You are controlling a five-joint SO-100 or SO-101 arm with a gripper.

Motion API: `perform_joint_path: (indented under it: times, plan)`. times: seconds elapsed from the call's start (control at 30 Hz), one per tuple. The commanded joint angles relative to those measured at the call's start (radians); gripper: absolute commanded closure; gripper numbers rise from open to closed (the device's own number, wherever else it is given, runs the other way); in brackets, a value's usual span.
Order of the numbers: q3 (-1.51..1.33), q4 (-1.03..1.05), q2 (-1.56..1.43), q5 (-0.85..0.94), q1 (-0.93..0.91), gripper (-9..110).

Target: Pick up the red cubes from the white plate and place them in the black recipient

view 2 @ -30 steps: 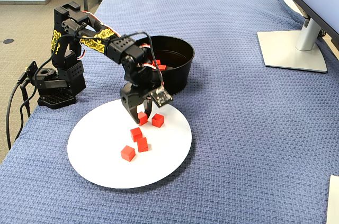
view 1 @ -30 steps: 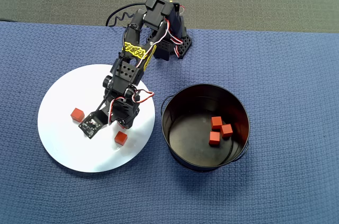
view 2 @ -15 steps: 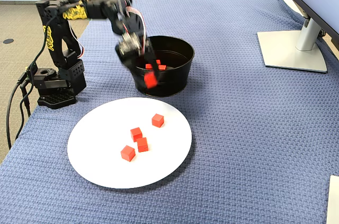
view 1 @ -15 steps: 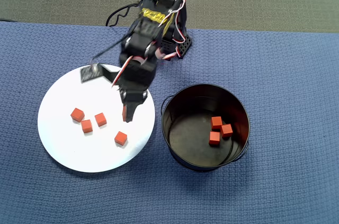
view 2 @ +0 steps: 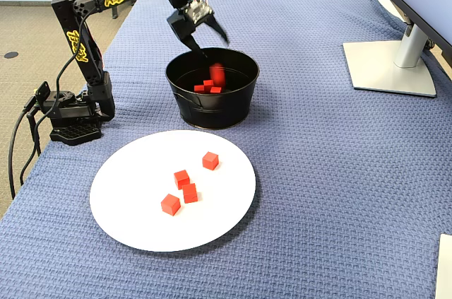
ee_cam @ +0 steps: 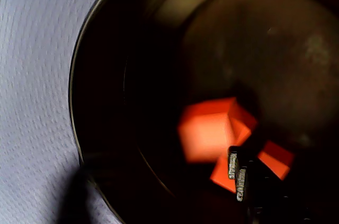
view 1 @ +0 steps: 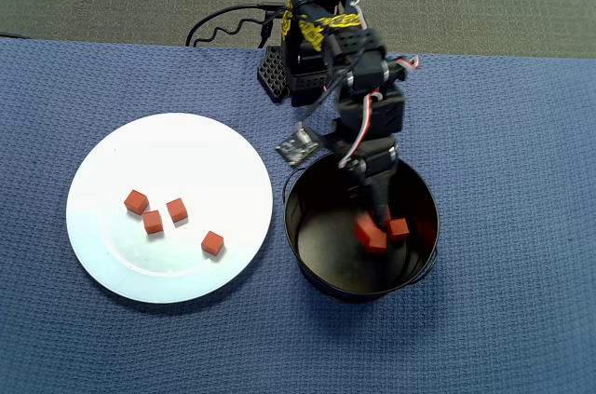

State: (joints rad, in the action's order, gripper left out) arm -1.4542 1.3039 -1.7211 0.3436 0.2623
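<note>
Jaws: the gripper (view 2: 210,36) is spread wide above the black recipient (view 2: 244,104), holding nothing; one blurred red cube (view 2: 216,71) is in mid-air below it.
Cubes in pot: three more visible.
Cubes on plate: four (view 1: 212,243), clustered around centre of the white plate (view 1: 112,156).
Room: plate at 9 o'clock of the pot, near, not touching; blue cloth (view 1: 503,180) bare around both.

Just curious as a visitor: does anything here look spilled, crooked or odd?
Nothing spilled. One red cube shows blurred in mid-air inside the black pot, apparently just dropped from the open jaws. Four cubes sit on the white plate.
</note>
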Motion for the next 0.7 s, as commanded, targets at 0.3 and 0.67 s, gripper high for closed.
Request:
perform_joint_path:
  times: [0.3, 0.67]
  plan:
    - [0.083, -0.117, 0.183, 0.222, -0.635, 58]
    - [0.170, -0.150, 0.463, 0.239, -0.727, 71]
